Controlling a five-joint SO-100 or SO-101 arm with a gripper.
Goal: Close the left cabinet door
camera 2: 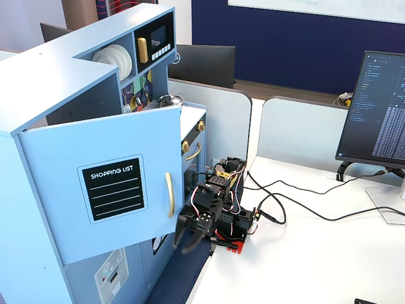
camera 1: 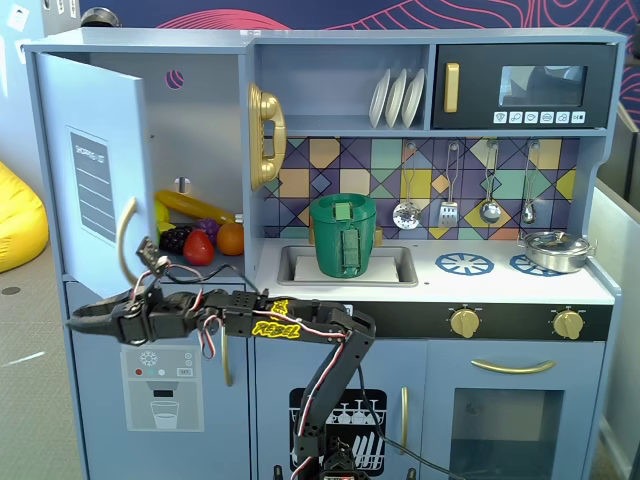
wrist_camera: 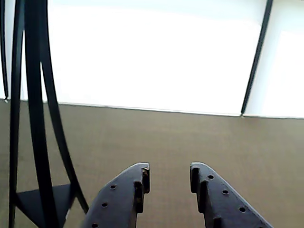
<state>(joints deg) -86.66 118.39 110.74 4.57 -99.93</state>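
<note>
The left cabinet door stands wide open, swung out to the left in a fixed view. Its black "SHOPPING LIST" panel and curved gold handle face the side camera. My gripper reaches out to the left, just below the door's lower free corner and under the handle. In the side fixed view the gripper hangs under that corner, apart from the door. In the wrist view the gripper is open and empty, with only carpet and bright windows ahead; the door is out of that view.
Toy fruit lies in the open cabinet. Below it is the door with the dispenser graphic. A green pot sits in the sink. A dark frame stands at the wrist view's left. Cables and a monitor are on the white desk.
</note>
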